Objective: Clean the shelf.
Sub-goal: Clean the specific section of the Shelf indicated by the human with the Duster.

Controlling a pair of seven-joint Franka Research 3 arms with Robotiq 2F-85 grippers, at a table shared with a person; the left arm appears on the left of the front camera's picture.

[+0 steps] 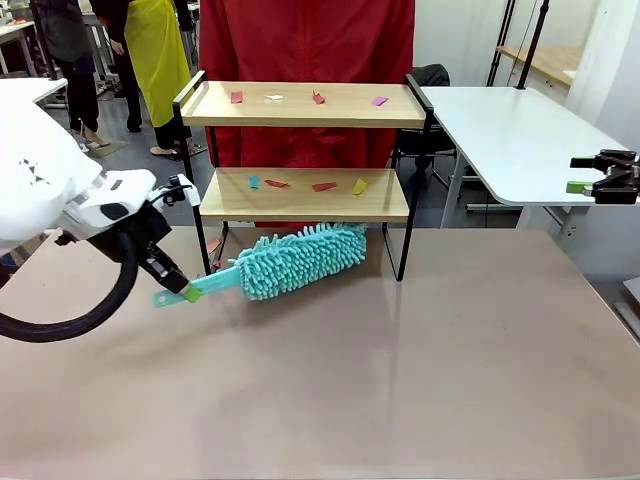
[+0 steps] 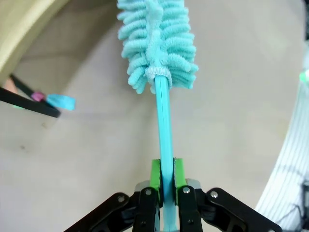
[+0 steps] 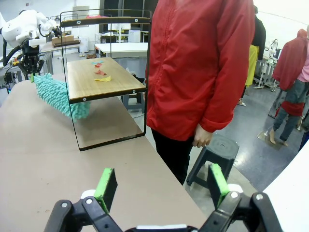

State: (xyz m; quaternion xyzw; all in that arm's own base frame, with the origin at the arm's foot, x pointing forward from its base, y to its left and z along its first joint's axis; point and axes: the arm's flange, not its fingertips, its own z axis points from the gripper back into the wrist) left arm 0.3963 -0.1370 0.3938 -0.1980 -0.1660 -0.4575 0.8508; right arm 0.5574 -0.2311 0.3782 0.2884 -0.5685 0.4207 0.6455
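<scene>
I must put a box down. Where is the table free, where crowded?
Free: the near half of the table, in front of the duster, and the strip right of the shelf. Crowded: paper scraps on both shelf boards; the left gripper holds the duster at the shelf's foot.

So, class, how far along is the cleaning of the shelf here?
Done: the left gripper holds the duster by its handle. In hand: the duster head is low, below the lower board of the shelf. Left: coloured scraps lie on both boards, so the sweeping remains.
</scene>
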